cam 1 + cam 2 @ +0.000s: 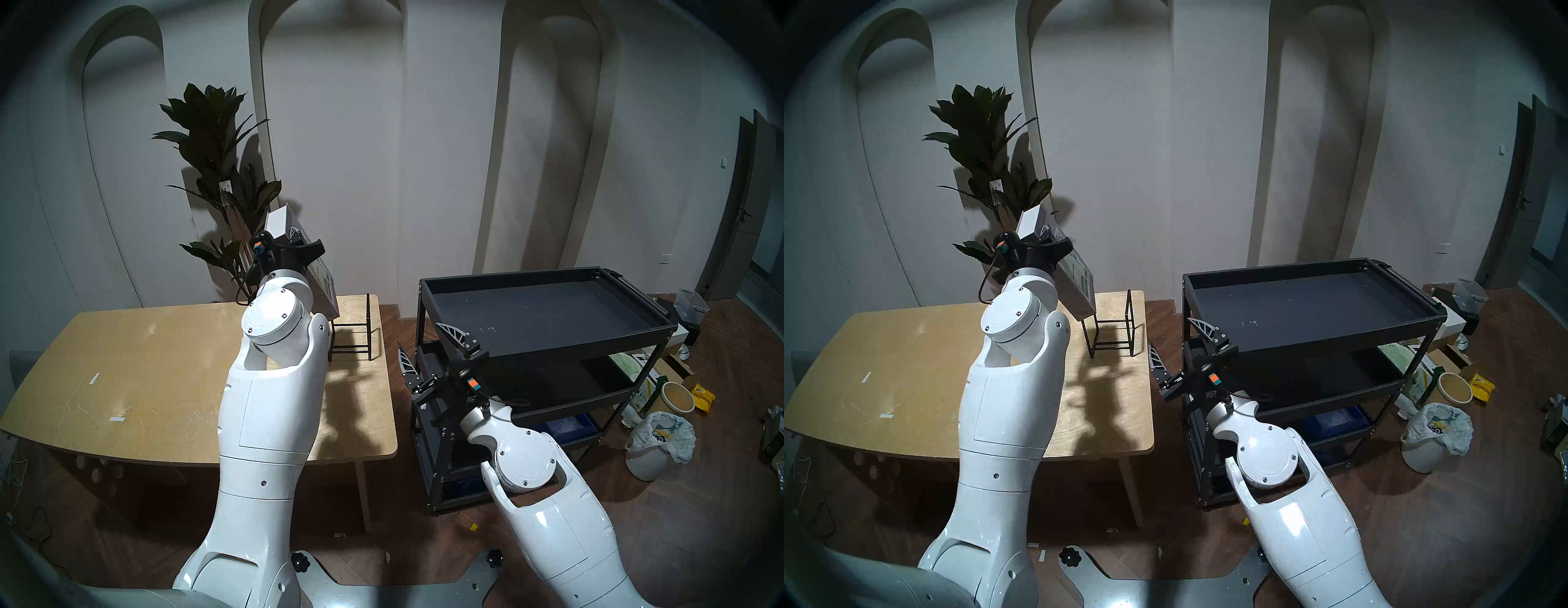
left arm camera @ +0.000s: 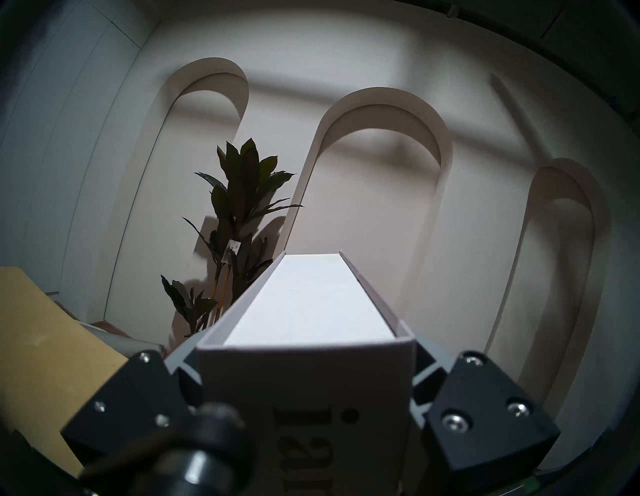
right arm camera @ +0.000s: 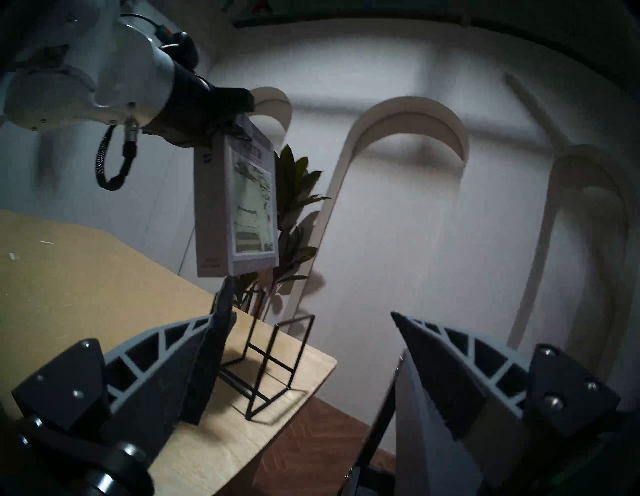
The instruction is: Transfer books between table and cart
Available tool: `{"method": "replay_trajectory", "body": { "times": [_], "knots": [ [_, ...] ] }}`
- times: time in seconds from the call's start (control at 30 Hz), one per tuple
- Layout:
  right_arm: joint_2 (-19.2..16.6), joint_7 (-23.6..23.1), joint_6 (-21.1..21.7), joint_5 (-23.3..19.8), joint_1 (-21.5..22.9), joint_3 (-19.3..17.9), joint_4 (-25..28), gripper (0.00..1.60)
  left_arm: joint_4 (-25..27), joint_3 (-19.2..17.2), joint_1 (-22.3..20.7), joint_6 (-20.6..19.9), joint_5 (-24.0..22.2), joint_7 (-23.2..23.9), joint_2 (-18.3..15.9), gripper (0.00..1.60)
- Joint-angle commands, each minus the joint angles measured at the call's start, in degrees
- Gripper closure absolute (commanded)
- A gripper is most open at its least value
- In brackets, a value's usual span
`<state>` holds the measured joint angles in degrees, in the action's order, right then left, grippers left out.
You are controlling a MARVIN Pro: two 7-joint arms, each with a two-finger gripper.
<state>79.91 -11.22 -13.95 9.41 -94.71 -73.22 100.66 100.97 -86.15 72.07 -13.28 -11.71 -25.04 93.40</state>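
The right gripper (image 3: pixel 308 367) stands open, its two fingers wide apart at the bottom corners. Between them, a little beyond the left fingertip, a black wire stand (image 3: pixel 273 367) sits on the table (image 3: pixel 104 277) near its corner. Above the stand, up and left of the gripper, the left gripper (image 3: pixel 221 114) clamps the book (image 3: pixel 228 207) by its top end; the book hangs clear of the stand, its pale green cover facing right. A plant (image 3: pixel 294 194) stands behind it against the arched wall (image 3: pixel 485 207). The cart (image 3: pixel 381 415) edge lies beside the right finger.

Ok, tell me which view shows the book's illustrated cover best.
The right wrist view: the book hangs with its pale green cover facing that camera. Both head views catch the cover edge-on behind the left gripper; the left wrist view shows only spine and page edges.
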Motion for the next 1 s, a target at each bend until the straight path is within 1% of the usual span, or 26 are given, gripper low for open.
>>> {"method": "replay_trajectory", "body": {
  "times": [0.0,0.03,0.07,0.13,0.17,0.23,0.27,0.3,0.33,0.4,0.53,0.7,0.73,0.77,0.8,0.83,0.9,0.97],
  "knots": [
    [3.48,-0.42,-3.1,-0.69,6.19,2.43,-1.76,0.0,3.66,0.14,-1.43,-2.95,0.57,-3.01,1.72,1.6],
    [3.79,-0.64,-3.49,-1.21,6.72,2.53,-2.4,0.0,3.98,0.06,-1.47,-3.49,0.45,-3.41,1.91,1.6],
    [3.81,-1.7,-4.0,-2.68,7.29,2.53,-3.14,0.0,4.31,-0.05,-1.63,-4.09,0.29,-3.75,2.03,1.6],
    [3.49,-2.73,-4.97,-3.34,8.2,2.54,-4.41,0.0,4.86,-0.23,-2.02,-5.46,-0.06,-4.21,2.17,1.6],
    [2.84,-5.07,-6.17,-5.45,9.02,2.77,-5.79,0.0,5.2,-0.47,-2.5,-6.65,-0.45,-4.57,2.34,1.6],
    [2.54,-5.53,-6.97,-5.51,9.33,2.92,-6.43,0.0,5.38,-0.64,-2.72,-7.26,-0.7,-4.76,2.51,1.6],
    [1.96,-5.95,-8.47,-4.41,9.92,3.5,-7.4,0.0,5.6,-0.78,-2.96,-8.09,-0.94,-4.82,2.55,1.6],
    [1.76,-6.58,-9.07,-4.24,10.27,3.93,-8.16,0.0,5.75,-0.88,-3.15,-8.71,-1.08,-4.96,2.62,1.6],
    [1.7,-6.63,-10.08,-3.12,10.69,4.55,-9.15,0.0,5.93,-0.97,-3.35,-9.29,-1.29,-4.99,2.7,1.6],
    [1.77,-7.67,-11.86,-2.35,11.65,5.65,-11.19,0.0,6.31,-0.87,-3.71,-10.28,-1.32,-5.35,2.74,1.6],
    [3.11,-8.4,-14.95,-1.9,13.23,7.27,-14.24,0.0,7.12,-0.38,-4.04,-11.61,-1.39,-6.08,2.94,1.6],
    [4.16,-9.02,-18.91,-1.6,15.51,8.32,-17.81,0.0,7.77,0.4,-3.41,-11.78,-1.06,-6.86,2.75,1.6],
    [4.18,-9.23,-20.33,-1.58,16.15,8.48,-19.14,0.0,7.88,0.73,-3.16,-11.64,-0.39,-7.09,2.15,1.6],
    [4.42,-9.13,-21.36,-1.51,16.58,8.47,-20.35,0.0,8.13,0.56,-2.86,-11.41,-0.76,-7.08,2.35,1.6],
    [4.33,-8.83,-21.35,-0.38,17.23,8.72,-21.26,0.0,8.52,0.61,-2.53,-11.88,-0.89,-7.0,2.28,1.6],
    [4.53,-8.7,-22.41,0.11,17.85,8.84,-22.67,0.0,8.79,0.74,-2.32,-12.18,-0.78,-7.2,2.26,1.6],
    [5.74,-8.38,-24.34,0.05,19.06,8.9,-26.03,0.0,9.19,1.52,-1.84,-12.09,0.09,-7.81,2.14,1.6],
    [6.85,-7.86,-25.07,0.43,20.25,9.01,-28.64,0.0,9.61,2.1,-1.47,-12.1,0.48,-8.58,2.53,1.6]
  ]
}}
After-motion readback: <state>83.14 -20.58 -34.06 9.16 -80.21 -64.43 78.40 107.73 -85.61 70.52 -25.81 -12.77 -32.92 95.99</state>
